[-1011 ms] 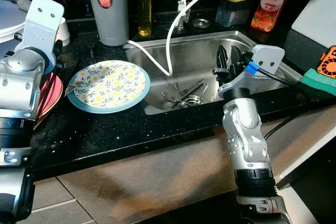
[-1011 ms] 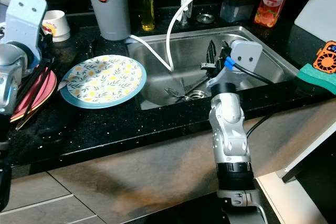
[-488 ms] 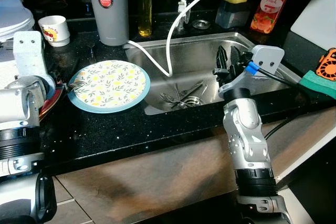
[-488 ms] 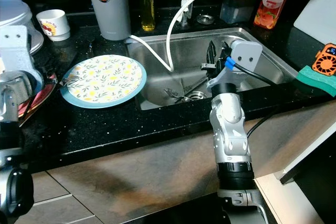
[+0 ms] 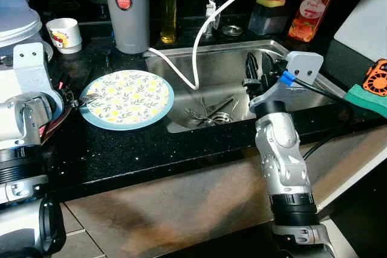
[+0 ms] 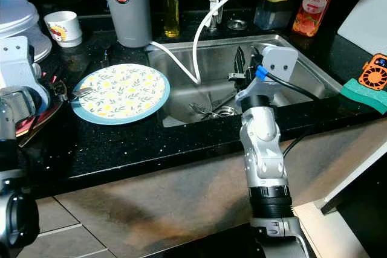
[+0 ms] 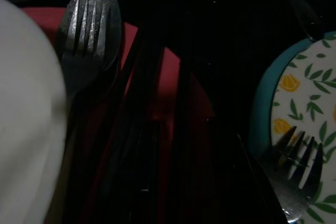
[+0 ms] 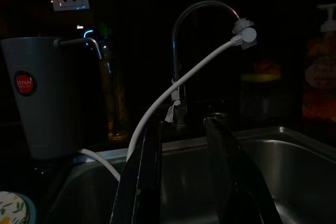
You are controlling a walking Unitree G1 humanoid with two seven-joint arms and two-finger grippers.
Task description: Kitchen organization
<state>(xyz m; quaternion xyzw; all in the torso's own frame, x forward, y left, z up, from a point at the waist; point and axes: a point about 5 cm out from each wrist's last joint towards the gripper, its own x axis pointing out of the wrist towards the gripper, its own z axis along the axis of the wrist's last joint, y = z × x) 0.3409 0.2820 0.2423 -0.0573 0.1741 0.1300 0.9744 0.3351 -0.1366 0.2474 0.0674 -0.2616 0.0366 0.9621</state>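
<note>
A floral plate with a teal rim [image 5: 127, 98] lies on the black counter left of the steel sink [image 5: 224, 58]. A fork [image 5: 91, 96] rests with its tines on the plate's left edge. Beside it is a red plate [image 7: 168, 77] holding dark chopsticks and a spoon with a fork lying on it. My left gripper [image 6: 59, 89] is low over the red plate, close to the fork [image 7: 294, 177]. More cutlery [image 5: 208, 112] lies by the sink drain. My right gripper [image 8: 184, 124] hovers open over the sink's right side, holding nothing.
A white hose [image 5: 205, 34] loops from the tap into the sink. A grey dispenser [image 5: 124, 7], oil bottle [image 5: 168, 7] and cup [image 5: 63, 31] stand behind the plates, with stacked white bowls [image 5: 18, 10] far left. A soap bottle [image 5: 311, 7] and green sponge [image 5: 369, 96] are on the right.
My left arm has come down from a raised pose to the red plate by the floral plate's left edge. The right arm has stayed over the sink.
</note>
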